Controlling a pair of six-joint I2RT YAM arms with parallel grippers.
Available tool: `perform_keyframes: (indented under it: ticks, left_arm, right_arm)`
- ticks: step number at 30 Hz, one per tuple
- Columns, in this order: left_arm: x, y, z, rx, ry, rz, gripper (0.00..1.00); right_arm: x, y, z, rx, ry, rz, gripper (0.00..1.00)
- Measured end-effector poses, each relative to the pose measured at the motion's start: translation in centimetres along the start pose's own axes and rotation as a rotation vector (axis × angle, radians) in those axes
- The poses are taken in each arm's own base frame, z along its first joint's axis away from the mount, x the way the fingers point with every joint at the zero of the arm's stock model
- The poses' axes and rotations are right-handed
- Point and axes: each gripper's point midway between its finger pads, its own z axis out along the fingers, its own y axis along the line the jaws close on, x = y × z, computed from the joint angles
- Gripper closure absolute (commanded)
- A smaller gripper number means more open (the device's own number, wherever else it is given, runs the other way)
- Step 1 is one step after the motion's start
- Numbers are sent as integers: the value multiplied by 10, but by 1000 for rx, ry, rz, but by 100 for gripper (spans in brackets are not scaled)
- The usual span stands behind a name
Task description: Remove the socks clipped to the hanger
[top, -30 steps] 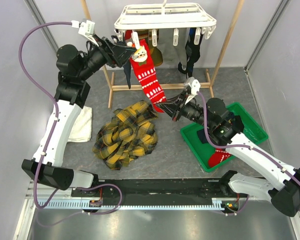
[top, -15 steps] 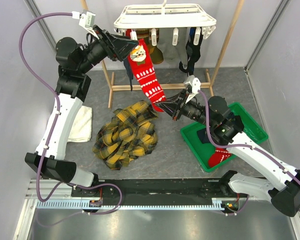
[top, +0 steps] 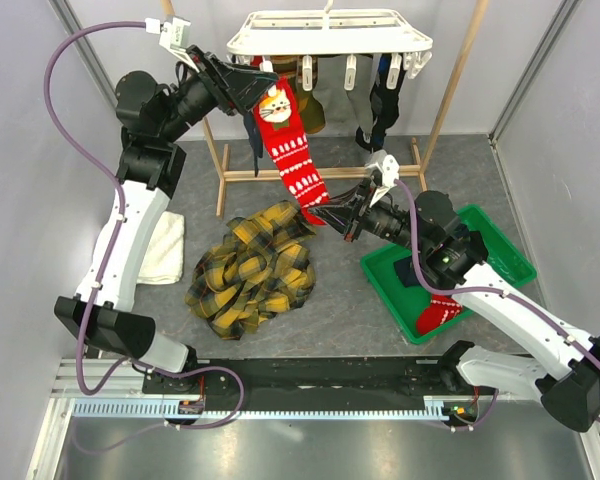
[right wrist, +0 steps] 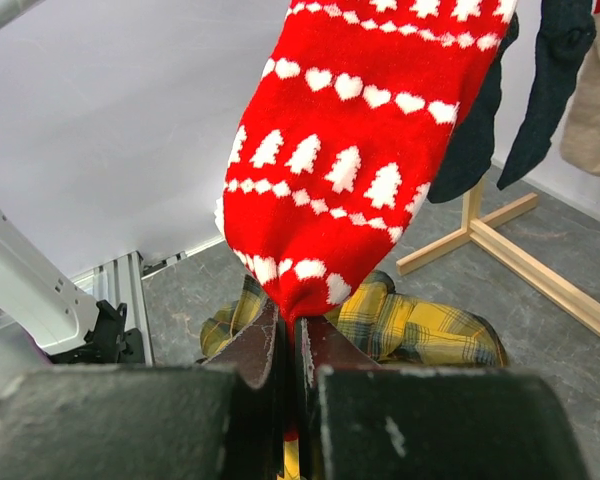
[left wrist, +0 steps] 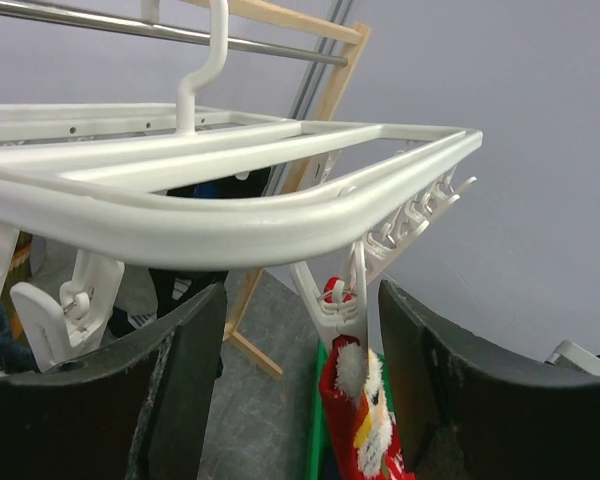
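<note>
grey tabletop (top: 345, 305) lies under the white hanger (top: 330, 35), where the red sock (top: 292, 150) dangles from a corner clip (left wrist: 335, 300). left gripper (left wrist: 300, 340) is spread wide on either side of that clip, seemingly not touching it. right gripper (top: 325, 213) pinches the sock's toe, near the plaid cloth (top: 250, 270). darker socks (top: 382, 100) hang further along.

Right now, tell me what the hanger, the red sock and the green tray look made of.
Hanger: glossy white moulded plastic, judging by the soft highlights along its rounded rails. Red sock: matte knitted fabric, with white trees and hearts worked in and a soft drape. Green tray: probably rigid plastic, smooth and evenly coloured, with a thin rim.
</note>
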Motion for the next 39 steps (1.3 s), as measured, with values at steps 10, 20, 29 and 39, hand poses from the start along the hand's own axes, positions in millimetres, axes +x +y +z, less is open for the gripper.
perform_keyframes:
  ticks: [10, 20, 29, 39]
  left_arm:
    - [5, 2, 10, 36, 3, -62, 98]
    - [1, -1, 10, 46, -5, -71, 98]
    - [10, 1, 7, 46, 10, -79, 59]
    - [67, 18, -22, -27, 91, -134, 34]
  right_arm:
    - [4, 0, 0, 1, 15, 13, 100]
    - [10, -11, -8, 92, 46, 62, 100]
    - [25, -56, -76, 544, 124, 209, 100]
    - [42, -86, -168, 984, 270, 219, 100]
